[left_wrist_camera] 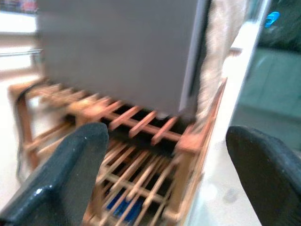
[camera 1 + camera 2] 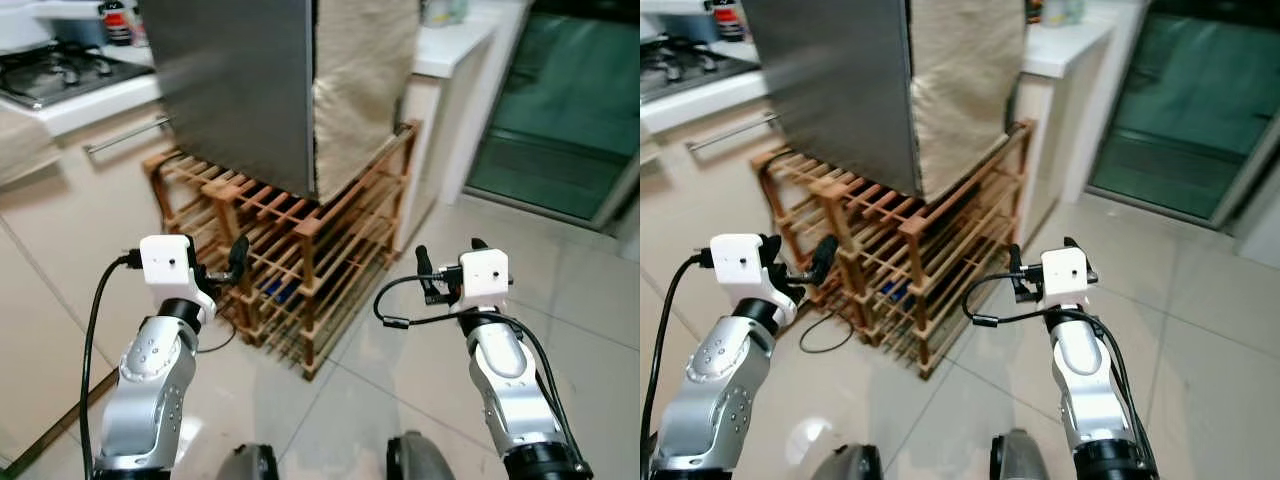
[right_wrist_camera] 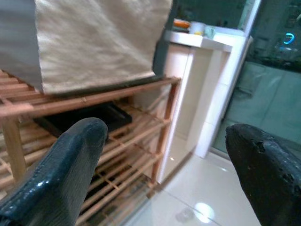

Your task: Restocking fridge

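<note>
Brushed grey steel marks the tall fridge (image 2: 235,90), which stands at 12 o'clock on a slatted wooden rack (image 2: 300,250), its side draped with a beige woven cloth (image 2: 360,70). The fridge door is shut. The rack's lower tiers hold a flat black tray (image 3: 94,115) and something blue (image 1: 120,209) too blurred to identify. At 10 o'clock a white kitchen surface (image 2: 95,100) carries a gas hob (image 2: 55,70); another white surface (image 2: 1065,45) runs behind the fridge at 1 o'clock, and a dark glass sliding door (image 2: 1200,110) fills the 2 o'clock side. Pale glossy floor tiles (image 2: 400,400) lie underneath.

The left gripper (image 2: 232,262) hovers at 9 o'clock just before the rack, its fingers (image 1: 66,179) spread apart and empty. The right gripper (image 2: 447,258) is raised at 3 o'clock above the floor, its fingers (image 3: 61,174) likewise parted, holding nothing.
</note>
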